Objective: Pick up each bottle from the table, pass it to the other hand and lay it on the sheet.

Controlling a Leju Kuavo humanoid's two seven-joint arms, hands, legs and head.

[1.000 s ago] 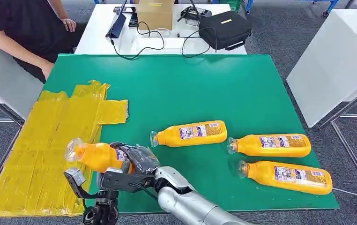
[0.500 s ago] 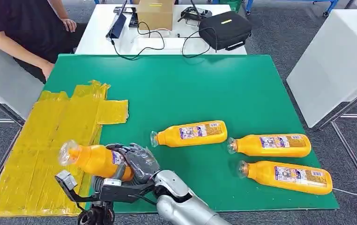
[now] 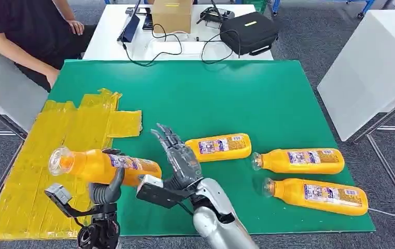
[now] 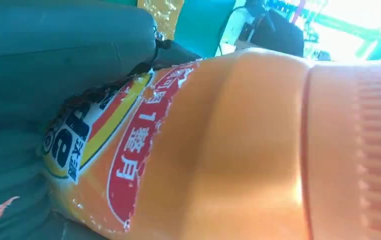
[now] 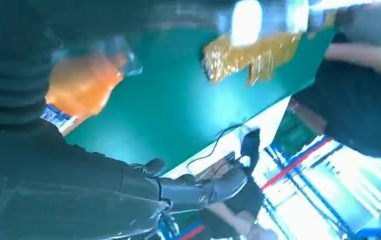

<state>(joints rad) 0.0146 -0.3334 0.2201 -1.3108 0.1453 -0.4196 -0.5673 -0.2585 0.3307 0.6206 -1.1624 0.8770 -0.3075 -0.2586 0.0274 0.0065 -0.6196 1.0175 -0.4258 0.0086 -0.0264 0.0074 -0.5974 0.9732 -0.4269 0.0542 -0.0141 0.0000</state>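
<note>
- Far left: yellow sheet (image 3: 55, 150) spread flat over the left part of the green counter (image 3: 226, 98), crinkled at its edges, one flap reaching toward the counter's middle.
- Behind the sheet: a person's arm (image 3: 55, 78) in a dark top resting at the counter's back left corner.
- Low left: left hand (image 3: 104, 189) curled up around the underside of an orange juice bottle (image 3: 104, 165); thumb wrapped over the near side. Bottle held roughly level above the sheet's right edge, clear capped neck toward the left, labelled end toward the right.
- In the left wrist view: the same held bottle (image 4: 238, 150) pressed tight against the hand, red and yellow label facing the camera.
- Just right of it: right hand (image 3: 180, 155) empty, fingers spread and stretched upward, apart from the held bottle, in front of the neck of the next one.
- In the right wrist view: right hand's fingers (image 5: 198, 190) extended, nothing between them.
- Centre: second bottle (image 3: 219, 147) lying on its side on the bare green counter, neck pointing left.
- Right of centre: third bottle (image 3: 299, 161) on its side, neck left; fourth bottle (image 3: 317, 195) just in front of it, nearer the front edge, also neck left.
- At the back: white desk (image 3: 107, 36) carrying a cardboard box (image 3: 172, 15), black cables (image 3: 159, 49) and a black bag (image 3: 250, 32).
</note>
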